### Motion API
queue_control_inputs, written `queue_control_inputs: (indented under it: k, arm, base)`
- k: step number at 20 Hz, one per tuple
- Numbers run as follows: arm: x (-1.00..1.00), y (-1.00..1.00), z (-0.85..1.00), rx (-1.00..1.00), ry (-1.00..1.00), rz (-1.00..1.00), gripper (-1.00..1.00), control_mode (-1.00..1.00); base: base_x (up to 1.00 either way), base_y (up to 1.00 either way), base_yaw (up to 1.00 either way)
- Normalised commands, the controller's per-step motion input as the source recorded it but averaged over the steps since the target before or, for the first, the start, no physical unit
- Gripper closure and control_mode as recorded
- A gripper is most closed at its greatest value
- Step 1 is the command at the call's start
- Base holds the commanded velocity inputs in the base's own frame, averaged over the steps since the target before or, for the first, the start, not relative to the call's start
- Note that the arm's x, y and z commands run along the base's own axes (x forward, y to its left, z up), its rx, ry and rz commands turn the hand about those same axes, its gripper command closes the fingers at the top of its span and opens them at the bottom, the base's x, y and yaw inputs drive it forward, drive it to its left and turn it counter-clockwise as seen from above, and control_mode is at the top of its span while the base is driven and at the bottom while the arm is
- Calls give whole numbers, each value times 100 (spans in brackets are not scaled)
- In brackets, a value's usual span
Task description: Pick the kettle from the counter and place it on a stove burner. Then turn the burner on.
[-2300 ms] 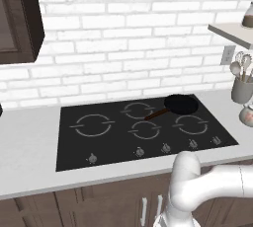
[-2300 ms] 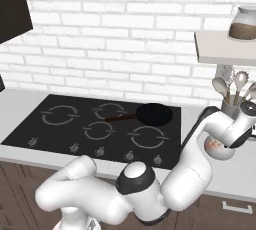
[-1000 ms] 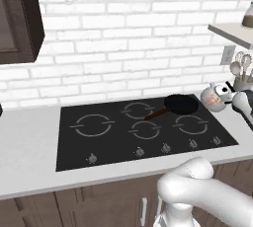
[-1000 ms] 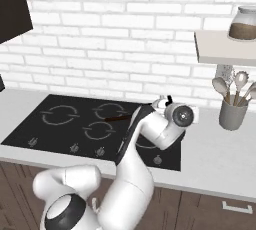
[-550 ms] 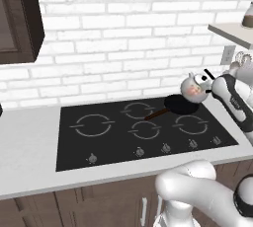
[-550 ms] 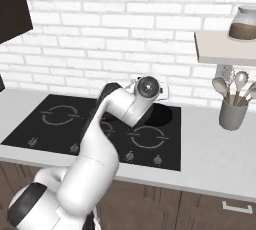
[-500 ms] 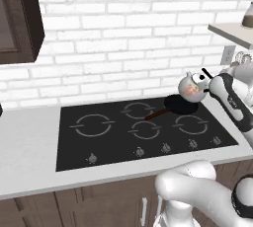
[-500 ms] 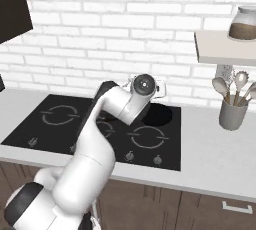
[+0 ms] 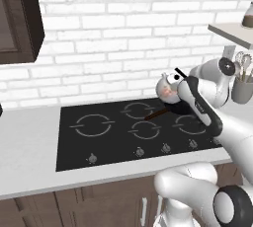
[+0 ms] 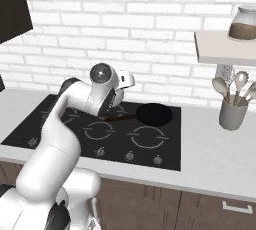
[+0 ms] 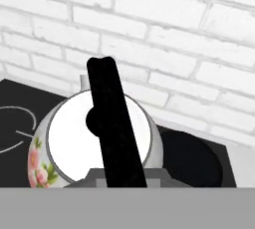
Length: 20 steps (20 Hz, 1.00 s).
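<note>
One tool [image 9: 174, 79] pinches the kettle [image 9: 167, 88] by its dark handle and holds it in the air above the rear of the cooktop [image 9: 104, 147], beside the pan [image 10: 154, 114]. It may swing or slip, because the grip is narrow. Its belly is glossy white with pink flowers.

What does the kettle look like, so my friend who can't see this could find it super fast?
Start at the black cooktop below the white brick wall. Above its right side, near the black frying pan, the white robot arm holds something up in the air in its gripper. That is the kettle: small, round, glossy white with pink flowers and a black handle, and the only thing not resting on a surface.
</note>
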Motion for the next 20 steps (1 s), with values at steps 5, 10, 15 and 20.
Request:
queue_control_inputs:
  k: [5,10,15,20]
  arm:
    - [22,100,0,-7,3,0,100,-100]
    - [30,100,0,-6,7,0,100,-100]
    - [39,100,-9,-3,15,0,100,-100]
    - [45,100,-53,5,27,0,100,-100]
  base:
    - [0,0,0]
    - [0,0,0]
    - [0,0,0]
    - [0,0,0]
